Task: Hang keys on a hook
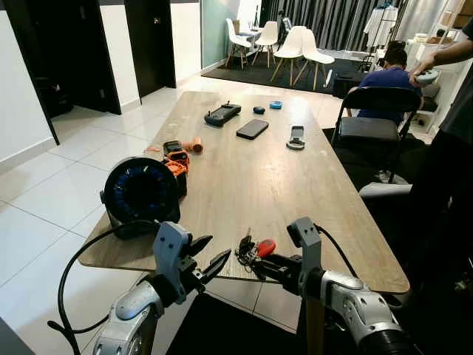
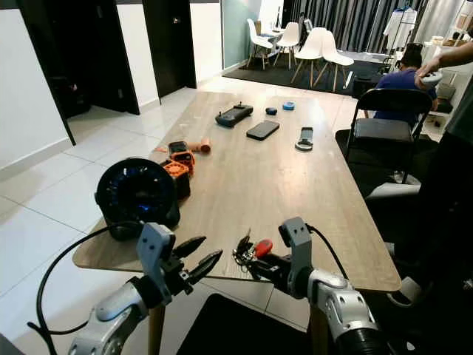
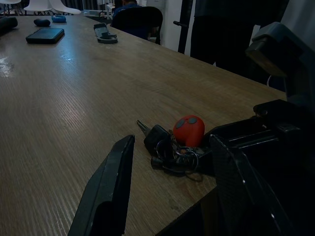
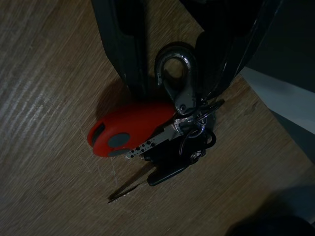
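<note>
A bunch of keys (image 1: 255, 250) with a red fob (image 4: 125, 135), a black key and a metal carabiner (image 4: 173, 73) lies near the front edge of the wooden table (image 1: 244, 181). My right gripper (image 1: 260, 265) reaches over that edge, open with its fingers on either side of the carabiner, and the keys rest on the wood. My left gripper (image 1: 221, 245) hovers open at the edge, just left of the keys. In the left wrist view its fingers (image 3: 110, 187) point at the bunch (image 3: 174, 145) from a short way off.
A round black fan (image 1: 140, 191) and an orange tool (image 1: 176, 159) stand on the table's left side. Further back lie a phone (image 1: 252, 129) and a controller (image 1: 222, 113). A folding chair (image 1: 373, 111) and two people are to the right.
</note>
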You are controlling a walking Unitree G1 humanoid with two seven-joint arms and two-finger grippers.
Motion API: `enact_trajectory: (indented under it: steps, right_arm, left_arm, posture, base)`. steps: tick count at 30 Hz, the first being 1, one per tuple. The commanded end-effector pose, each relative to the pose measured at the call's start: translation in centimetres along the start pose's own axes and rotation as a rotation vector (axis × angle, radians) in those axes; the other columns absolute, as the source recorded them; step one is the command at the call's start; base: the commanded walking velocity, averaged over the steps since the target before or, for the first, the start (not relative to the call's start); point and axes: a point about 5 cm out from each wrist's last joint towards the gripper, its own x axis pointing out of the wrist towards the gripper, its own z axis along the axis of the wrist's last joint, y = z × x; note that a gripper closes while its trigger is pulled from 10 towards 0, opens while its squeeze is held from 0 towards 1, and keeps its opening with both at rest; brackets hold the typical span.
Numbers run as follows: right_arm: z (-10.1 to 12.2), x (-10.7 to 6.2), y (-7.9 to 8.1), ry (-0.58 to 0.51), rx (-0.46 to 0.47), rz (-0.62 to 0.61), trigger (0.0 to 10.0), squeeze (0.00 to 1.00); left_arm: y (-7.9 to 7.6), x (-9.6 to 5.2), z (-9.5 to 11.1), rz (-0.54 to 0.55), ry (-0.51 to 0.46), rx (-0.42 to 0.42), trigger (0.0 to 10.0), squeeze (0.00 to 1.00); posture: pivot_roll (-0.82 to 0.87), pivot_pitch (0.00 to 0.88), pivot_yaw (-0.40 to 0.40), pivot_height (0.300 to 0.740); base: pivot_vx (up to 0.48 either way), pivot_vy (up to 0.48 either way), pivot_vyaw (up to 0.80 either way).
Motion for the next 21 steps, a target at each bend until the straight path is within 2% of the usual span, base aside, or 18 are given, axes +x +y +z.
enact_trajectory:
  steps: [1,10,21]
  right_arm:
    - [-1.6,-0.14,-0.35,0.077,0.029,-0.023,10.0,0.0]
    - [-1.95,-0.24,-0.5,0.125,0.014,-0.032,10.0,0.0]
    - [-2.4,-0.5,-0.85,0.169,-0.059,-0.044,10.0,0.0]
  left_arm:
    - [0.04,-0.28,-0.55,0.001,0.034,0.001,10.0,0.0]
    - [-0.01,-0.26,-0.62,-0.001,0.039,0.0,10.0,0.0]
    - [-0.07,-0.23,-0.68,-0.005,0.041,-0.002,10.0,0.0]
  posture:
    - [0.05,0.107,-0.019,0.74]
    - [0.05,0.108,-0.02,0.74]
    - [0.05,0.106,-0.019,0.74]
  base:
    - [0.0,0.0,0.0]
    - [0.0,0.0,0.0]
    - [0.0,0.0,0.0]
